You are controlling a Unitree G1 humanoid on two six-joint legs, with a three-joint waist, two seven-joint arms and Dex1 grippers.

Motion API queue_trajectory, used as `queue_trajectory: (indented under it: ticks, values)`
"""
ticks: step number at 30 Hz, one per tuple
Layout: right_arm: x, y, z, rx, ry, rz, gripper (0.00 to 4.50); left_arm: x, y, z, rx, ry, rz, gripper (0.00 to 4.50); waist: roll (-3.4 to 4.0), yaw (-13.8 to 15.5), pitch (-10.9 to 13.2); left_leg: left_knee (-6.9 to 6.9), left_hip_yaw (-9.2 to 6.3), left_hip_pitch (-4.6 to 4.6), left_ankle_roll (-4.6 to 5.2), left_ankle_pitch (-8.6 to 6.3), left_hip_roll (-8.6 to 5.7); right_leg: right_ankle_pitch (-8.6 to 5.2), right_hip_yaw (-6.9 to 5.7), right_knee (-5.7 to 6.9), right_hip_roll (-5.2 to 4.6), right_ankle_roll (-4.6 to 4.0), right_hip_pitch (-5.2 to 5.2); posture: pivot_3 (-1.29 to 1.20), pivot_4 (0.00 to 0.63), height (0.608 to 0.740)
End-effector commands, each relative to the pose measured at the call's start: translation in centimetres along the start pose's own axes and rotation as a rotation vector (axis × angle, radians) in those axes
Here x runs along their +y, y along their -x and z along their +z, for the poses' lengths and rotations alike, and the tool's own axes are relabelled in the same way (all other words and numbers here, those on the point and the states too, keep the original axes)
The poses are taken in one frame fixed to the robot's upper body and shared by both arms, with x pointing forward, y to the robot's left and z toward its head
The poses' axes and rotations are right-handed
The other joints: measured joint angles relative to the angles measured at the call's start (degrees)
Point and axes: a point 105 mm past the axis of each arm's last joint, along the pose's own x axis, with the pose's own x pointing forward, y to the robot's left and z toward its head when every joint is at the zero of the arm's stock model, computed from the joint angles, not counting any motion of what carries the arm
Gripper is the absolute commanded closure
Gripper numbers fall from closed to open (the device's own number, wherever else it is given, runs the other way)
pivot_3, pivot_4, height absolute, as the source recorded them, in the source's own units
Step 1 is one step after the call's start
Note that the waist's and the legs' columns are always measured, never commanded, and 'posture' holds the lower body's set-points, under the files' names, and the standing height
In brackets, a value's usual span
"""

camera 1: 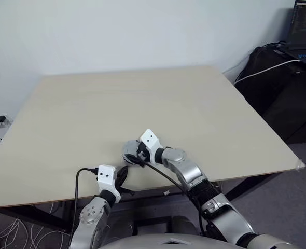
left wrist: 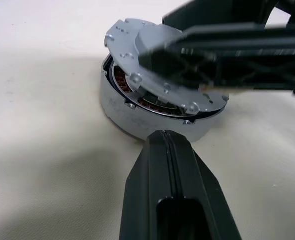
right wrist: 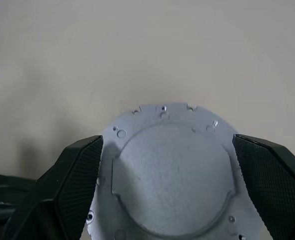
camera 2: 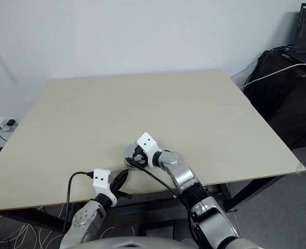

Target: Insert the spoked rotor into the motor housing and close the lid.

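The motor housing point(left wrist: 121, 109) stands on the table point(camera 1: 142, 98) near its front edge. Copper windings point(left wrist: 121, 80) show in a gap under the silver-grey lid point(right wrist: 172, 175), which lies tilted on top, plain face and raised hub up. My right gripper point(right wrist: 170, 145) is open, and its fingers point(right wrist: 72, 180) straddle the lid's rim on both sides without pinching it. My left gripper point(left wrist: 165, 137) is shut and empty, its tip just short of the housing wall. In the head views the lid point(camera 1: 127, 151) peeks out beside the right gripper point(camera 1: 136, 154). The spoked rotor is hidden.
The table's front edge runs on my side of both grippers point(camera 1: 123, 174). Off the table at the right are a black bag point(camera 1: 277, 78), a white cable point(camera 1: 267, 70) and a laptop point(camera 1: 304, 31). Loose cables lie on the floor at the left.
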Motion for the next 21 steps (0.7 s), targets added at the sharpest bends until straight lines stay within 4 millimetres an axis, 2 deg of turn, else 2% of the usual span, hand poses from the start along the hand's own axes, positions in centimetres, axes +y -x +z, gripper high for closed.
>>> queue_trajectory:
  ticks: [1,5,8,10,21]
  values:
    - [-0.59,-0.03,1.51,-0.049,0.029,-0.02,0.04,-0.12,-0.11,1.71,-0.058,-0.018,-0.007,4.5,0.0,-0.02,0.0,0.0,0.0,0.0,0.0,0.0,0.0,0.02,0.0,0.0,0.0,-0.03,0.0,0.0,0.0,0.74]
    - [-0.77,0.07,1.11,-0.039,0.021,-0.031,0.04,-0.1,-0.11,1.79,-0.059,-0.021,-0.008,4.5,0.01,-0.05,0.0,0.0,0.0,0.01,0.0,0.0,0.0,0.02,0.0,0.01,0.0,-0.03,0.0,0.0,0.0,0.74]
    - [-0.85,0.15,0.94,-0.036,0.02,-0.038,0.65,-0.09,-0.12,1.81,-0.058,-0.022,-0.01,4.5,0.01,-0.04,0.0,0.0,0.0,0.01,0.0,0.0,0.0,0.02,0.0,0.01,0.0,-0.03,0.0,0.0,0.0,0.74]
    - [-0.87,0.18,0.92,-0.037,0.019,-0.042,1.25,-0.07,-0.11,1.81,-0.058,-0.022,-0.01,4.5,0.01,0.04,-0.01,0.0,0.0,0.01,0.0,0.0,0.0,0.01,0.0,0.01,0.0,-0.02,0.01,0.0,0.0,0.74]
    - [-0.55,0.57,0.97,-0.028,0.039,-0.016,1.31,-0.1,-0.13,1.8,-0.054,-0.021,-0.012,4.5,0.02,0.09,-0.01,0.0,0.0,0.01,0.06,0.04,-0.03,0.02,0.01,0.01,-0.01,-0.02,0.01,0.0,0.0,0.74]
